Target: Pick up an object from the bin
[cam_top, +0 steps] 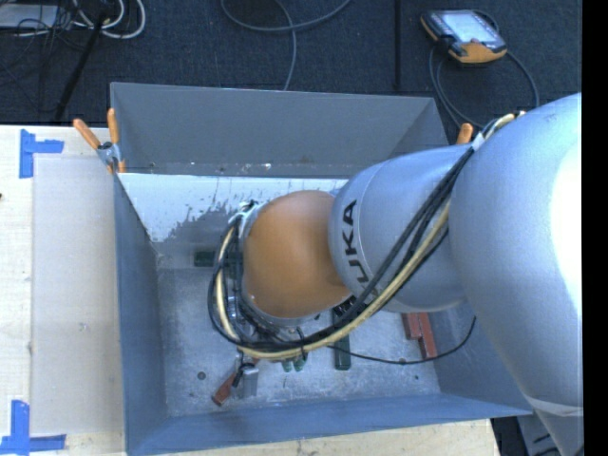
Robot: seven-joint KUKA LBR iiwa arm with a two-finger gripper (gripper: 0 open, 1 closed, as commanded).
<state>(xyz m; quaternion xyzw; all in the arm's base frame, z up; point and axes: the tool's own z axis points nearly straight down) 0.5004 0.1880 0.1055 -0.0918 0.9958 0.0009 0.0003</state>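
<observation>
One gripper (251, 364) hangs low over the bin (171, 345) floor beneath its orange cover (290, 255); open or closed, I cannot tell. Nearest lies a small grey-and-reddish piece (228, 389), front-left; a dark green piece (340, 356) and red-brown block (419, 335) sit rightward. Nothing looks lifted yet: grasp and raise remain.

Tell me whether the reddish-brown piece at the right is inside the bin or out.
Inside: the reddish-brown piece lies on the bin floor, partly under the arm.
</observation>
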